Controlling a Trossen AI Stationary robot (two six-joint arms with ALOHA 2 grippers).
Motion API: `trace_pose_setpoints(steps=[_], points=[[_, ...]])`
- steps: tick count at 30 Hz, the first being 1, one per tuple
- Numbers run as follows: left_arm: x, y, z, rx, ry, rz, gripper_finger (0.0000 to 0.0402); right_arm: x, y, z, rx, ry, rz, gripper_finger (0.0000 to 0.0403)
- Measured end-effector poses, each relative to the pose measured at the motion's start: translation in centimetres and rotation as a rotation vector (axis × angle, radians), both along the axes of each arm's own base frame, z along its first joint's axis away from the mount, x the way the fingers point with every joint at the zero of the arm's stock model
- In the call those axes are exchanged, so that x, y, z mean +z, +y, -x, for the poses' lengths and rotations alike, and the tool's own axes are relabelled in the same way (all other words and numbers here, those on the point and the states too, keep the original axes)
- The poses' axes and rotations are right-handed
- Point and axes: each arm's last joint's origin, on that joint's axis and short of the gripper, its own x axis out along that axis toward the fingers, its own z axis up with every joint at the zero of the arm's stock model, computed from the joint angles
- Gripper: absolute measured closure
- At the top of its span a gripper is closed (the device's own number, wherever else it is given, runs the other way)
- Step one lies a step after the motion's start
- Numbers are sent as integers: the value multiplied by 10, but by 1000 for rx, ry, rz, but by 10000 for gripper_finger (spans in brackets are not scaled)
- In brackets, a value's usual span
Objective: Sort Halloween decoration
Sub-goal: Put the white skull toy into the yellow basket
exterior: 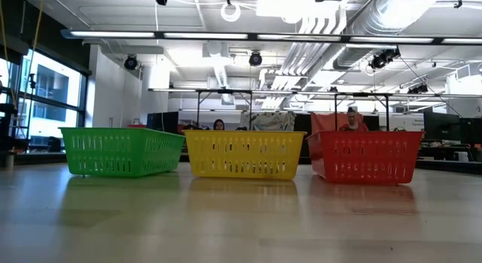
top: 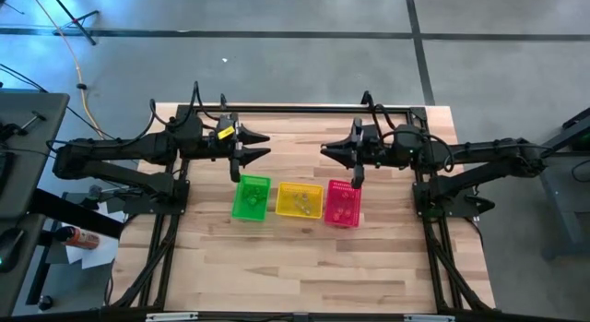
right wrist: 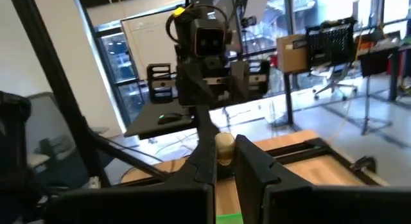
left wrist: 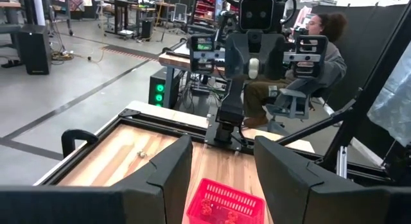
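High view lays out the whole wooden table (top: 304,257) from above: three small plastic baskets stand in a row near its middle, the green basket (top: 251,198) on the left arm's side, the yellow basket (top: 300,200) between, the pink basket (top: 343,203) on the right arm's side, each just beside its neighbour. Both dark arms reach in over the far part of the table, well above the baskets. The left gripper (top: 261,146) hangs beyond the green basket with its two fingers spread and nothing between them. The right gripper (top: 326,150) hangs beyond the pink basket with its fingers closed on a small pale trinket.

From above, the Halloween decoration shows only as faint specks inside the baskets, too small to count. Left wrist view adds what the others lack: a few small orange-red trinkets (left wrist: 209,207) lying on the floor of the pink basket, and one tiny pale trinket (left wrist: 141,153) alone on the bare wood near the table's far frame. It also shows a seated person (left wrist: 319,41) beyond the table, behind the right arm.

Low view looks level across the table and gives the three baskets side-on, with their slotted walls hiding the contents; neither gripper enters it.

Right wrist view shows that gripper's own fingers (right wrist: 205,166) nearly touching, and the left arm facing it.
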Motion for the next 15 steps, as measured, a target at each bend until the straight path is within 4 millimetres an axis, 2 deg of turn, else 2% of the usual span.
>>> trace_pose_setpoints(steps=[7, 15], points=[[0, 0, 0, 0, 1, 0, 245, -15, 2, -16, 71, 60, -86, 387], [0, 0, 0, 2, -2, 27, 245, -61, 22, -52, 141, 261, -152, 387]])
